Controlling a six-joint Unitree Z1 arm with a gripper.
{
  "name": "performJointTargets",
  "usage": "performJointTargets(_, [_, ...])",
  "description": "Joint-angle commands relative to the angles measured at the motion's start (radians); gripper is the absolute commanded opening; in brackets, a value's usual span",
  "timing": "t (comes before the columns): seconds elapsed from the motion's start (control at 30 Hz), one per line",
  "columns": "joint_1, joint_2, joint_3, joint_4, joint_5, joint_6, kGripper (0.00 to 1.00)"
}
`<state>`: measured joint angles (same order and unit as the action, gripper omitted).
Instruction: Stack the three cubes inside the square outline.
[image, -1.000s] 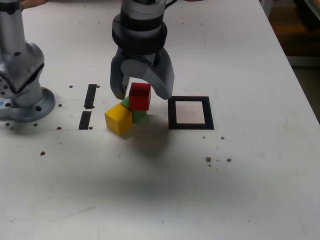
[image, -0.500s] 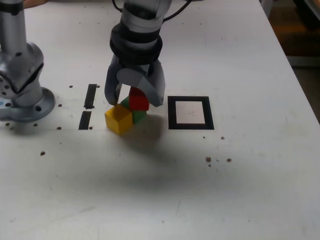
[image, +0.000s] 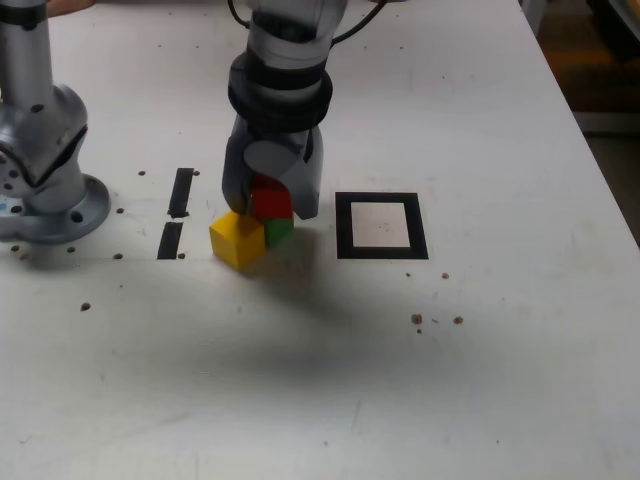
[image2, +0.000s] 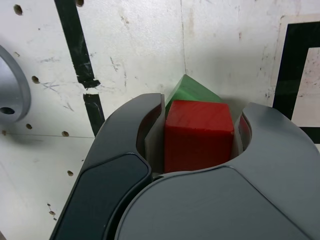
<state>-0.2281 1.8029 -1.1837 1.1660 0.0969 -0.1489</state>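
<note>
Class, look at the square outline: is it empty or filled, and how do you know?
Empty. Inside the black frame of the square outline, only bare white tabletop shows in the exterior view.

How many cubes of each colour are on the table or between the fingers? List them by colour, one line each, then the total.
Red cube: 1, between the fingers
Yellow cube: 1
Green cube: 1, partly hidden by the red one
Total: 3
</note>
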Motion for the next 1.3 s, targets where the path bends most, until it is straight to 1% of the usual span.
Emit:
performJointTargets(0.0, [0.002,-0.026,-0.025,0.035,0.012,-0.01,0.14])
performJointTargets(0.07, [0.002,-0.04,-0.067,0.088,0.025,-0.021,0.13])
performJointTargets(0.1, [0.0,-0.043,-0.108,0.129,0.034,-0.03,0.13])
performJointTargets(0.2, [-0.011,-0.02,-0.23,0.209,0.05,-0.046,0.13])
performJointTargets(0.27, [-0.019,0.015,-0.319,0.238,0.058,-0.051,0.13])
performJointTargets(0.37, [-0.026,0.078,-0.427,0.255,0.069,-0.053,0.13])
performJointTargets(0.57, [-0.016,0.204,-0.521,0.245,0.094,-0.046,0.13])
performJointTargets(0.7, [-0.008,0.268,-0.545,0.233,0.084,-0.038,0.13])
performJointTargets(0.97, [0.011,0.326,-0.519,0.198,0.062,-0.022,0.13])
performJointTargets(1.17, [0.032,0.35,-0.487,0.148,0.041,-0.013,0.13])
performJointTargets(1.27, [0.044,0.354,-0.474,0.136,0.034,-0.006,0.13])
